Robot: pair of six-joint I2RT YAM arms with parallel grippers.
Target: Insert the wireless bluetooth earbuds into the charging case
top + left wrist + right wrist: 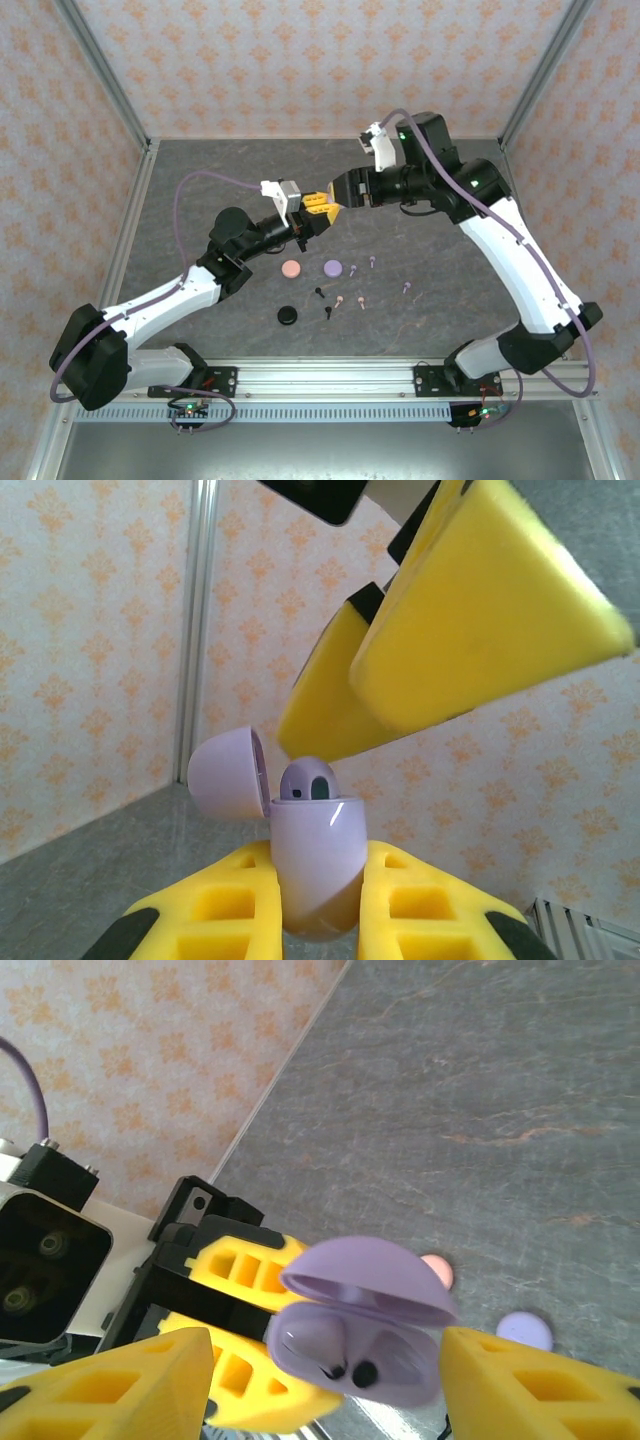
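Grey stone-look table (200, 200) spreads under your left fingers (318, 207), which pinch the lilac charging case (315, 865) by its base. Its lid (228, 775) is flipped back and a lilac earbud (308, 782) pokes from inside. Your right fingers (342, 190) stand spread, one on either side of the case. Loose earbuds (355, 268) lie on the open table, well clear of the walls, near three shut round cases (291, 268).

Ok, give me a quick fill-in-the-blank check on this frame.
The left gripper is shut on a ____ charging case. The case's lid stands ____. The right gripper, facing the case, is ____. The round case nearest the arm bases is ____.
Missing: lilac; open; open; black.
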